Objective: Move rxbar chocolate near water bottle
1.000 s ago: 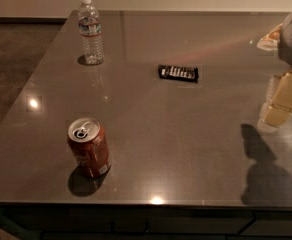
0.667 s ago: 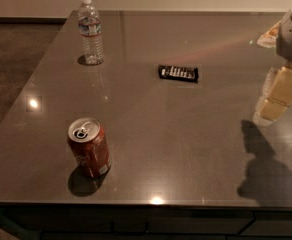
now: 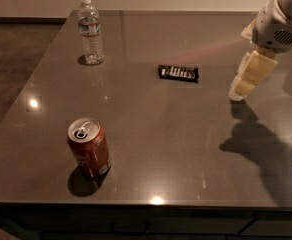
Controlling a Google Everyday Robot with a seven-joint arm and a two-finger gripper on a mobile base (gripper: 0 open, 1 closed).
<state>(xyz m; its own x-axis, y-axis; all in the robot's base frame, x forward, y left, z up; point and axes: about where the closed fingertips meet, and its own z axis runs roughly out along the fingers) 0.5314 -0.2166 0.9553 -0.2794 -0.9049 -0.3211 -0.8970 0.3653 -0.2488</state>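
Black rxbar chocolate (image 3: 178, 73) flat on counter (image 3: 151, 149), long axis left-right, well apart from water bottle (image 3: 90, 31); gripper (image 3: 237, 91) hovering at right, grip state indiscernible.

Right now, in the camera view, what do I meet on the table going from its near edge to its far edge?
Red-brown soda can → flat black rxbar chocolate wrapper → clear ribbed plastic water bottle. The cream gripper hangs above the grey table at its right side, so its depth is unclear.

Claw (image 3: 238, 91) at right; arm (image 3: 282, 18) cropped by edge
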